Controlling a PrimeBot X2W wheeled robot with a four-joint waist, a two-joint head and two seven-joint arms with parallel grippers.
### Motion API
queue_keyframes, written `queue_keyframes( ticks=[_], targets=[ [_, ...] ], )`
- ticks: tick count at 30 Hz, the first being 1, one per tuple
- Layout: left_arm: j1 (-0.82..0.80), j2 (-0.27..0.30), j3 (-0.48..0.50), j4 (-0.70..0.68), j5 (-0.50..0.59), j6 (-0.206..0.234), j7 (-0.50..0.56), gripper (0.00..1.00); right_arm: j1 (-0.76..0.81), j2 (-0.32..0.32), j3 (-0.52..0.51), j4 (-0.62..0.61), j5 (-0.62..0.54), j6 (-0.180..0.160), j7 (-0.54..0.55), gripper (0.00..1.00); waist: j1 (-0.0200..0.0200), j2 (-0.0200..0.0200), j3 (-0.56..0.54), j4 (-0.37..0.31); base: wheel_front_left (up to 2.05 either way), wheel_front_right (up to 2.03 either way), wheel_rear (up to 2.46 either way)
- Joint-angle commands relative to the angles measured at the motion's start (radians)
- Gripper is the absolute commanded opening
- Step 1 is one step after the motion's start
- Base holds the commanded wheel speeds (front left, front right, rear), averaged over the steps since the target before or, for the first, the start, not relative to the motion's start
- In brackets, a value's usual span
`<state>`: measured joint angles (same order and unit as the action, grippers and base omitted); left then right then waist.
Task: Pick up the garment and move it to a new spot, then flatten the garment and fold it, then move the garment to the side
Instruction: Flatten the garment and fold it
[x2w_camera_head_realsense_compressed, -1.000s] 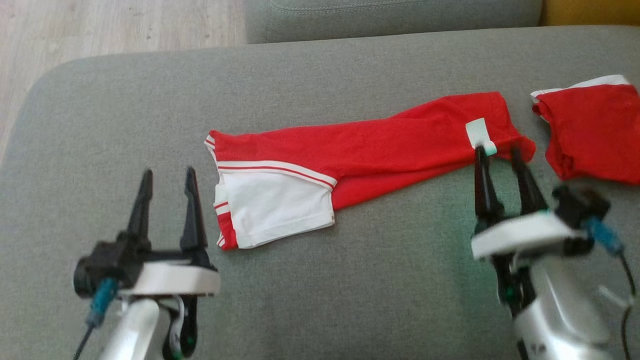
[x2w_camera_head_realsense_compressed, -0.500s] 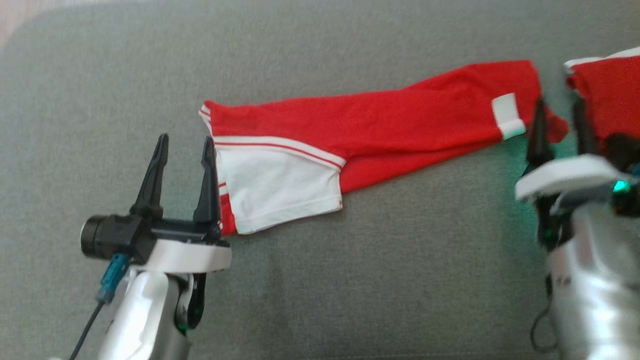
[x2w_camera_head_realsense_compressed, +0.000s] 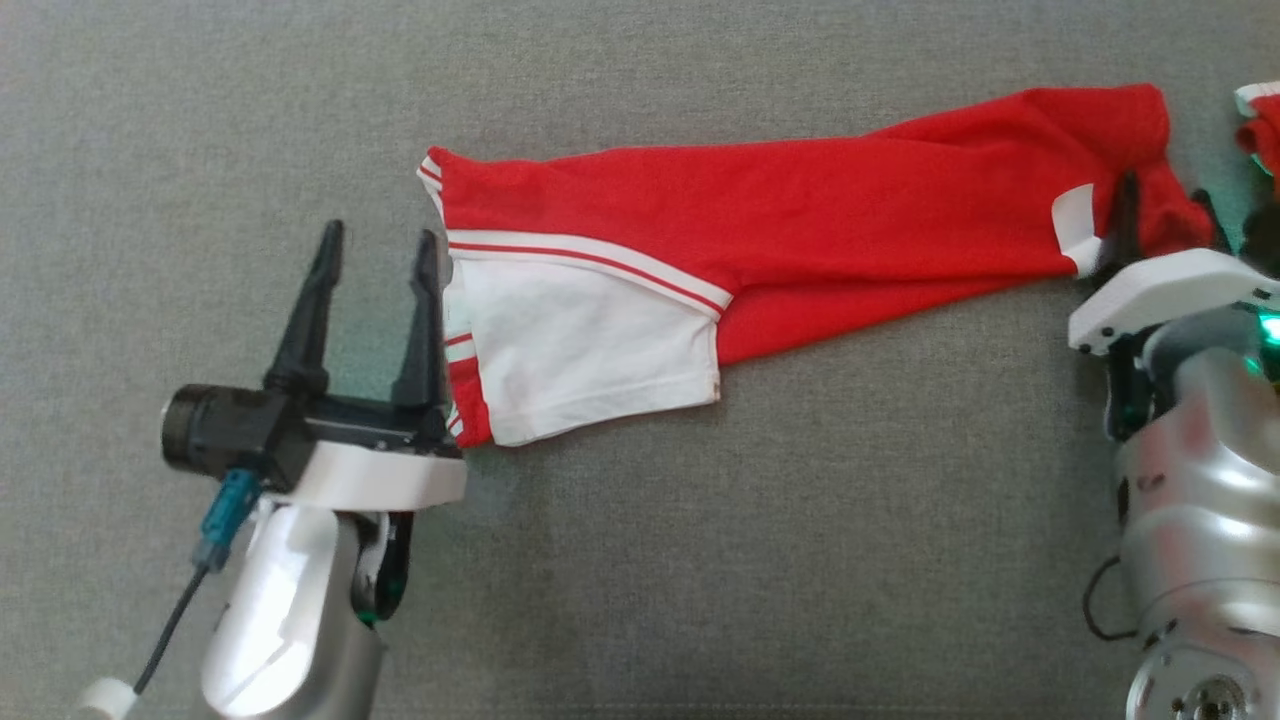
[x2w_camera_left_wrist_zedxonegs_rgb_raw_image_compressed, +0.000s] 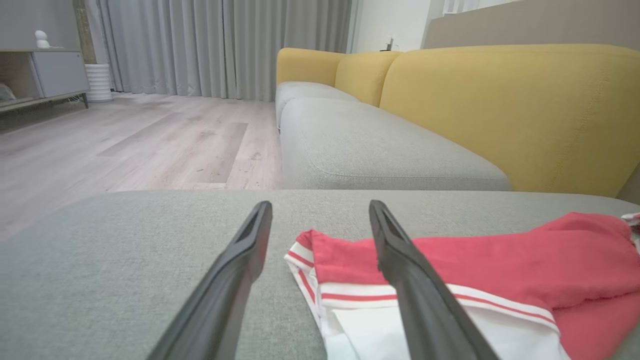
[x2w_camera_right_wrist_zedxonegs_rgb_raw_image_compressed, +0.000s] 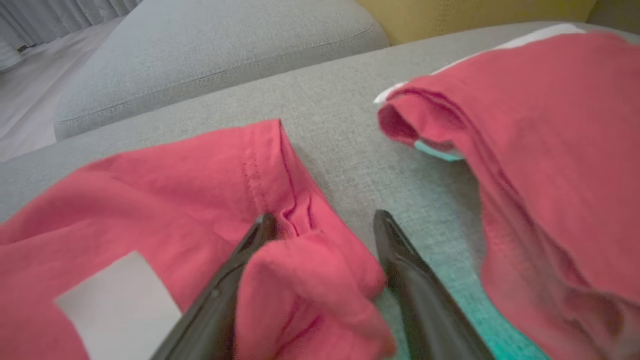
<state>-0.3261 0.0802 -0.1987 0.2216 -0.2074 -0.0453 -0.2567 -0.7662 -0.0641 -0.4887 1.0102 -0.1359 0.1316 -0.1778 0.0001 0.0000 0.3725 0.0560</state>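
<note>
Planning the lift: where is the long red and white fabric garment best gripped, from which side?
Probably both ends, from the near side, since it lies stretched long: left gripper at the striped white end, right gripper at the bunched red corner.

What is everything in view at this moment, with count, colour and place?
garment: one, red with a white panel and stripes, lying long across the cushion
label: one, white, on the garment's right end
second garment: one, red with white trim, on the cushion to the right of the first
cushion: one, grey, under both garments
sofa: one, grey seats with yellow backrests, beyond the cushion
floor: pale wood, beside the sofa
curtains: grey, at the far wall
left tool: one, dark fingers, open, at the garment's left edge
right tool: one, dark fingers, open, astride a fold at the garment's right end
</note>
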Motion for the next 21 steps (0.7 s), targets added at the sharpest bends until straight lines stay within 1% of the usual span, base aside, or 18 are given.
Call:
queue_keyframes(
  ticks=[1, 5, 10, 15, 16, 21],
  targets=[
    [-0.030, 0.006, 0.042, -0.025, 0.010, -0.005, -0.005, 1.00, -0.002, 0.014, 0.036, 0.018, -0.015, -0.001, -0.013, 0.00, -0.0001, 0.0000, -0.004, -0.005, 0.00, 0.00, 0.00],
    [-0.023, 0.002, 0.061, -0.021, 0.021, -0.011, -0.005, 1.00, -0.015, 0.014, 0.069, 0.037, -0.032, -0.001, -0.060, 0.00, -0.0001, 0.0000, -0.028, -0.027, 0.00, 0.00, 0.00],
    [-0.007, -0.004, 0.080, -0.019, 0.028, -0.018, -0.005, 1.00, 0.002, 0.013, 0.038, -0.033, -0.043, -0.001, -0.079, 0.00, -0.0001, 0.0000, -0.074, -0.059, 0.00, 0.00, 0.00],
    [0.011, -0.011, 0.095, -0.022, 0.028, -0.024, -0.005, 1.00, 0.031, -0.030, 0.002, -0.122, -0.050, -0.001, -0.082, 0.00, -0.0001, 0.0000, -0.117, -0.082, 0.00, 0.00, 0.00],
    [0.011, -0.011, 0.095, -0.022, 0.028, -0.024, -0.005, 1.00, 0.031, -0.030, 0.002, -0.122, -0.050, -0.001, -0.082, 0.00, -0.0001, 0.0000, -0.117, -0.082, 0.00, 0.00, 0.00],
    [0.030, -0.019, 0.100, -0.025, 0.026, -0.029, -0.005, 1.00, 0.055, -0.074, -0.021, -0.183, -0.045, -0.001, -0.051, 0.00, -0.0001, 0.0000, -0.149, -0.089, 0.00, 0.00, 0.00]
  ],
)
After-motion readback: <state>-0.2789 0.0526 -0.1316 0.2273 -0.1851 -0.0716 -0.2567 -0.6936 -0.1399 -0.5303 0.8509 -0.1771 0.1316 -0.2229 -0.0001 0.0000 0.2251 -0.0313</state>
